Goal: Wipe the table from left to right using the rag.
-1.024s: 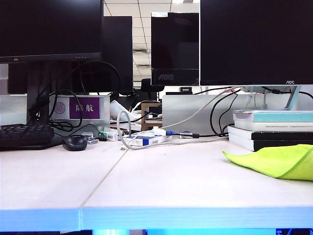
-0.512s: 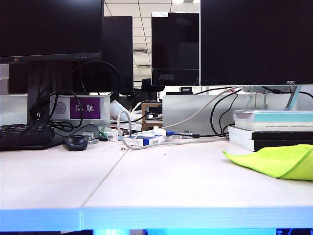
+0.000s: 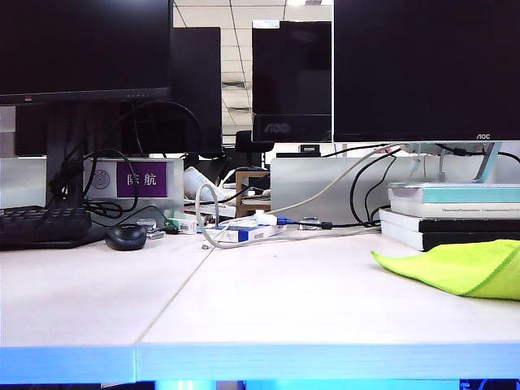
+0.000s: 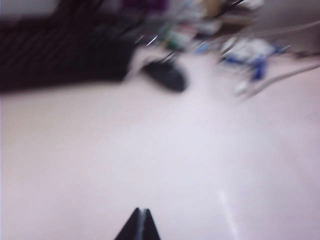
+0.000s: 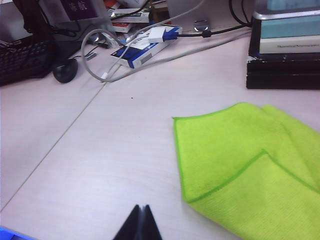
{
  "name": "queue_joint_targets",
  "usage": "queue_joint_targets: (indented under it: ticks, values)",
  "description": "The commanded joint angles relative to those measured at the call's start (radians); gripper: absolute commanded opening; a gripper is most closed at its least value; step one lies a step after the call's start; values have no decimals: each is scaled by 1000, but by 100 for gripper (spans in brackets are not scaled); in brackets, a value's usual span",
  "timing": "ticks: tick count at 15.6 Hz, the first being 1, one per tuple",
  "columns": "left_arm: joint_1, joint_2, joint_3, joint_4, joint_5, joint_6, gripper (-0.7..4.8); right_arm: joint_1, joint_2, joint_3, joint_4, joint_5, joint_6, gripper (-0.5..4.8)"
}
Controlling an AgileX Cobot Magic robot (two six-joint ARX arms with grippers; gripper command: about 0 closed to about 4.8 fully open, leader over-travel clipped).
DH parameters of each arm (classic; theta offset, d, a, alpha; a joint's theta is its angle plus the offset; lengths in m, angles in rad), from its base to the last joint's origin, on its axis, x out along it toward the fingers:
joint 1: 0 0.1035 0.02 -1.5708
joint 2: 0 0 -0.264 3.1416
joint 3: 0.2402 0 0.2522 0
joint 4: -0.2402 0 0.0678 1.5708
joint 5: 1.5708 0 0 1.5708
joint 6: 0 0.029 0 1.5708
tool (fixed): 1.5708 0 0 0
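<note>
Currently the rag [image 5: 250, 160] lies flat at the counter's [image 3: 268, 301] right end, below the stacked books [image 3: 451, 215]. Soft, light, floppy, so it'll likely bunch; pinch the hemmed corner. Left claw [image 4: 139, 225] and right claw [image 5: 140, 222] both closed, empty, above counter.

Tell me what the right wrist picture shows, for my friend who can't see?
A bright green rag lies folded on the white table, with nothing holding it. The shut right gripper hangs above the table beside it. Behind are stacked books, cables, a mouse and a keyboard.
</note>
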Motion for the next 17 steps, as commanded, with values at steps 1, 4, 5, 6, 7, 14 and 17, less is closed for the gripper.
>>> queue_joint_targets:
  ticks: [1, 4, 5, 6, 7, 14, 17]
  values:
    - [97, -2, -34, 15, 2, 6, -6, 2, -1, 3, 15, -3, 3, -5]
    - [116, -2, -39, 26, -6, 116, -6, 2, -1, 2, 15, -3, 3, -5]
    - [116, -2, -39, 26, -6, 114, -6, 2, -1, 2, 15, -3, 3, -5]
    - [116, -2, -39, 26, -6, 108, -6, 1, -1, 2, 15, -2, 3, -5]
    - [116, -2, -39, 27, -6, 109, -4, 1, -1, 2, 15, -3, 3, -5]
    - [117, -2, -39, 29, -13, 113, -2, 1, -1, 2, 16, -3, 3, -5]
    - [117, -2, -39, 29, -13, 113, -2, 1, -1, 2, 16, -3, 3, -5]
